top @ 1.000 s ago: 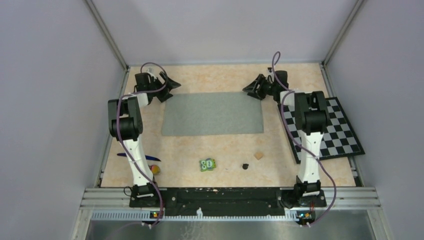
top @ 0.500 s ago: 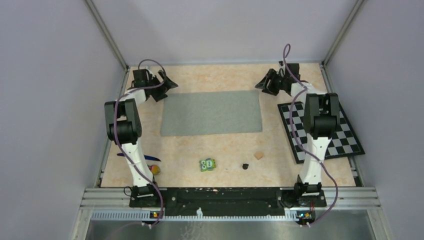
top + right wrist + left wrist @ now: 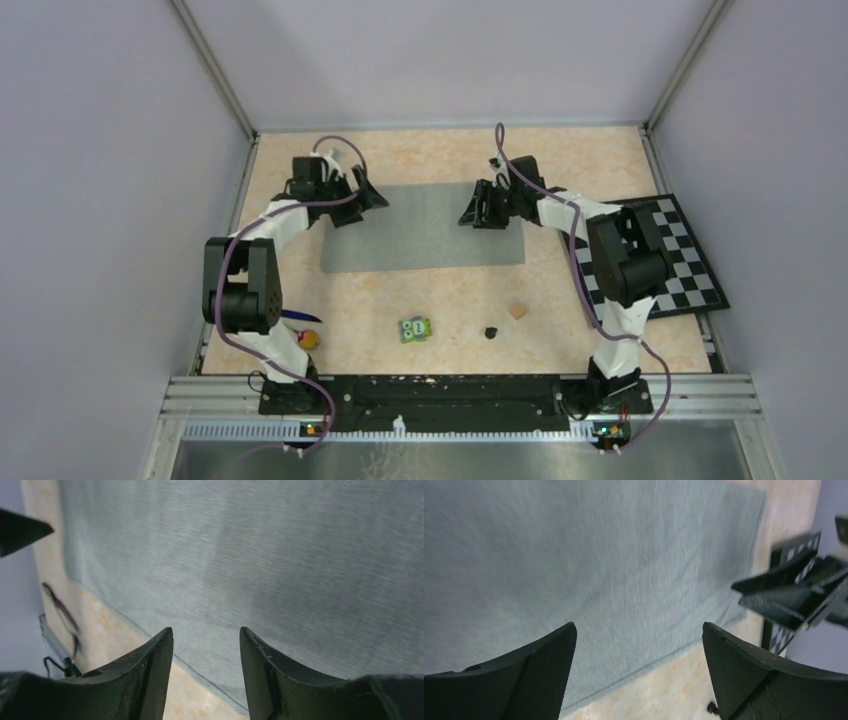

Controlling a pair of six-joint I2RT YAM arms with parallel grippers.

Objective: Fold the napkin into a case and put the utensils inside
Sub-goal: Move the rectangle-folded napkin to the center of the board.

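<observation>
Swinging in from the far corners, the left claw [image 3: 372, 192] and right claw [image 3: 473, 208] now hang open and empty over the napkin [image 3: 425, 240], lying flat on the bench [image 3: 450, 295]; folding looks about to begin.

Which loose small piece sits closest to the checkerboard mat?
The tan cube, rightmost of the row; the black bit and green owl block lie further left of the checkerboard mat.

There is one grey napkin [image 3: 425, 240], one checkerboard mat [image 3: 690, 262], one green owl block [image 3: 415, 329], one tan cube [image 3: 517, 311] and one small black piece [image 3: 491, 331]. Two toy pieces lie here: a blue utensil [image 3: 298, 316] and an orange-headed utensil [image 3: 311, 339]. Two robot arms stand: the left arm [image 3: 240, 300] and the right arm [image 3: 630, 265].
</observation>
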